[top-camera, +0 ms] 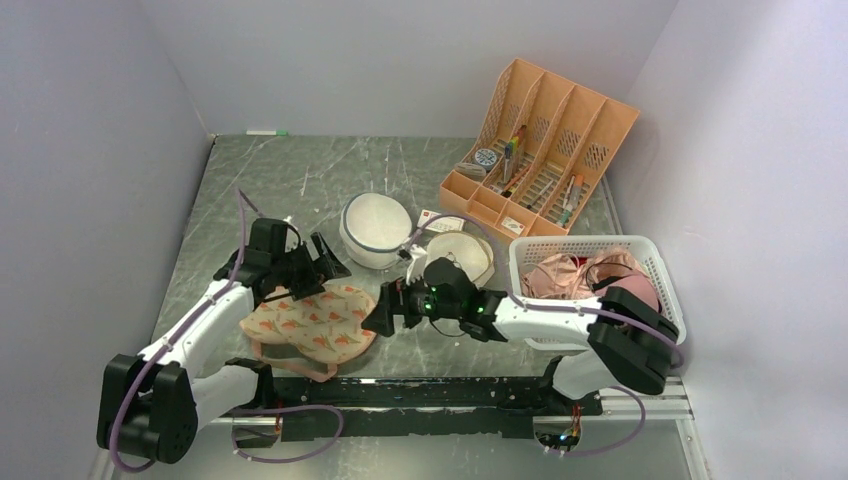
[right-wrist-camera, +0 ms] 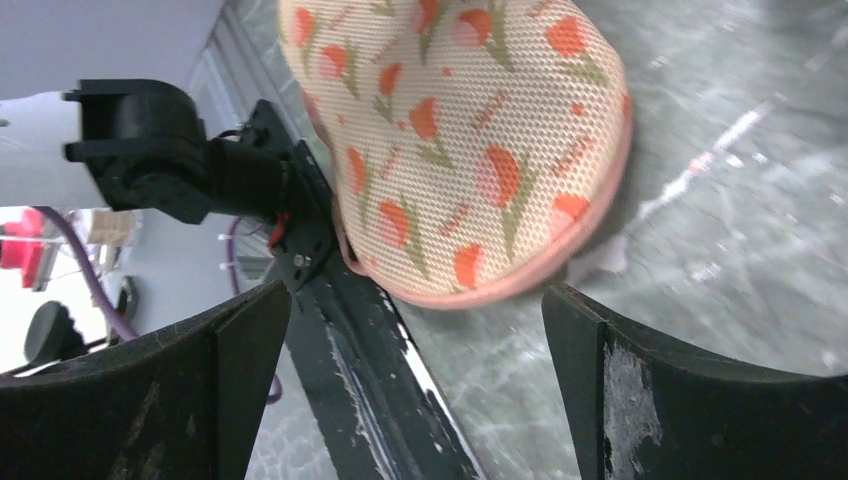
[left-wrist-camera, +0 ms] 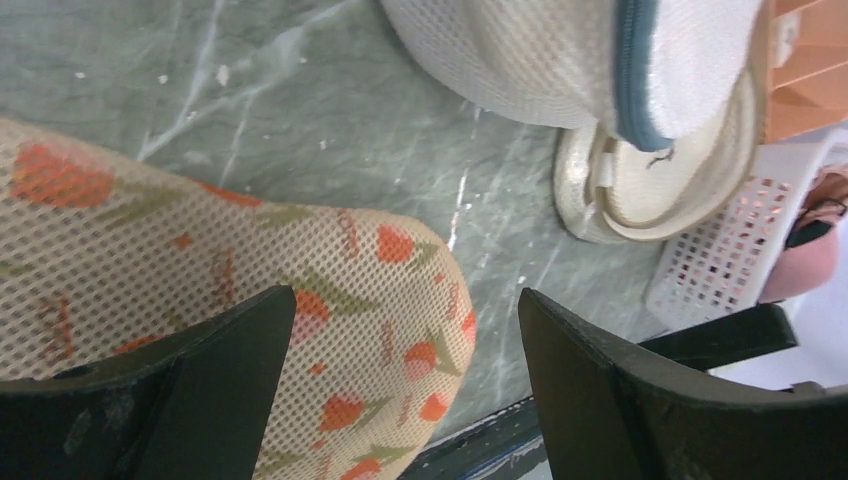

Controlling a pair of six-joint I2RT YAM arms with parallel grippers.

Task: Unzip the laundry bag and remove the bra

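The laundry bag (top-camera: pixel 310 325) lies flat at the front left of the table, beige mesh with an orange-red print and pink edging. My left gripper (top-camera: pixel 322 268) hangs open just beyond the bag's far edge. In the left wrist view the left gripper (left-wrist-camera: pixel 405 300) frames the bag's rounded end (left-wrist-camera: pixel 200 250) without touching it. My right gripper (top-camera: pixel 377 312) stands open just right of the bag, pointing at it. The right wrist view shows the right gripper (right-wrist-camera: pixel 416 295) a little short of the bag's pink rim (right-wrist-camera: pixel 520 285). The bra is in the white basket.
A white mesh dome bag (top-camera: pixel 375 228) and a round cream bag (top-camera: pixel 460 255) sit behind the grippers. A white basket (top-camera: pixel 640 250) of pink garments stands at the right, with an orange organizer (top-camera: pixel 540 150) behind it. A black rail (top-camera: pixel 420 392) runs along the near edge.
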